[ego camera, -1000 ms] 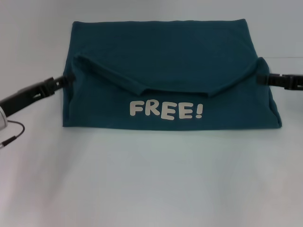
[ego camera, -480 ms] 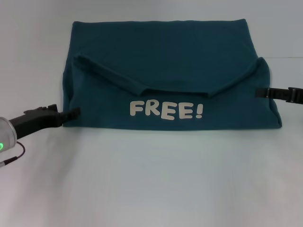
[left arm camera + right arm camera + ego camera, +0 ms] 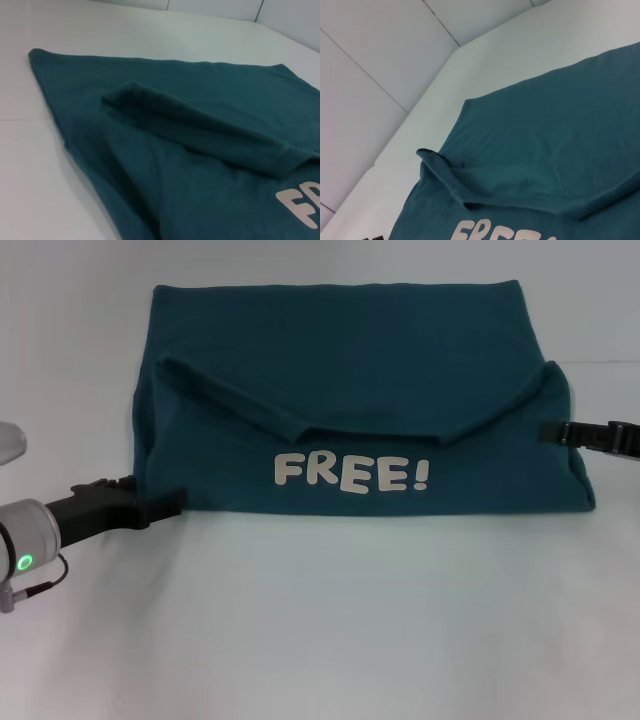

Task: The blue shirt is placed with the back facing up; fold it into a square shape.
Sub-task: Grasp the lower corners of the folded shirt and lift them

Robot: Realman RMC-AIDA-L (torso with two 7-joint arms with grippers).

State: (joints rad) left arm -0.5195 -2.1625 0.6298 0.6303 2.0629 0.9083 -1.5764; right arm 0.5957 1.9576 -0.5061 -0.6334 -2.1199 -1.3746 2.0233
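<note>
- Shirt (image 3: 350, 390) lies centre frame on the table (image 3: 320, 620), partly folded, sleeves in, "FREE!" (image 3: 352, 473) facing up on the near flap.
- I have the left gripper (image 3: 172, 502) at the shirt's lower-left corner, tips at the hem. Can't tell whether the fingers are apart or together.
- Right gripper (image 3: 548, 432) sits at the right edge, mid-height. Finger state unclear too.
- My read: next fold needs both near corners. Get under all layers, lift both sides evenly, keep the hem taut.
</note>
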